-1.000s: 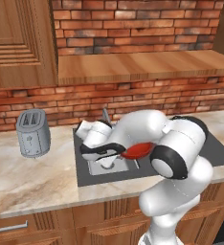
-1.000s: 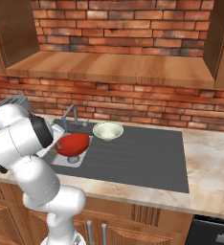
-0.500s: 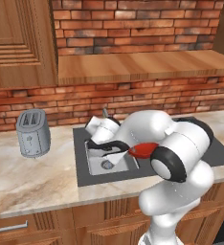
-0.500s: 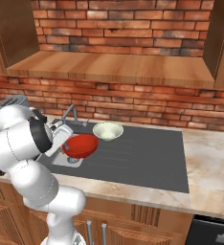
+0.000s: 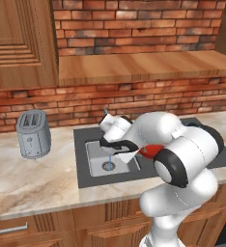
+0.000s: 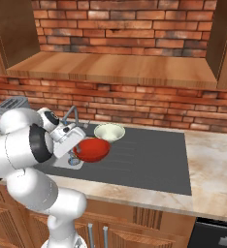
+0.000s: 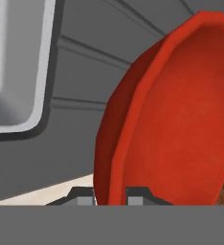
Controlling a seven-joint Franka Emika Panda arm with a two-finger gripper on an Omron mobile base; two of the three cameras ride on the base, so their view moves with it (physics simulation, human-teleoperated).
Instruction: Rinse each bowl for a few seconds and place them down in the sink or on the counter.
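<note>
Task roughly at its midpoint. The fingers [image 7: 110,195] pinch the rim of the red bowl [image 6: 92,149], holding it tilted above the ribbed drainboard of the sink [image 6: 149,164], just beside the basin; it is not yet set down. A thin stream of water [image 5: 108,158] falls into the basin. The cream-green bowl [image 6: 109,131] rests on the drainboard just beyond the fingers, apparently still to be rinsed.

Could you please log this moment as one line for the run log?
gripper: shut on red bowl rim | bowl: tilted, over drainboard beside basin | cream bowl: on drainboard | faucet: running
</note>
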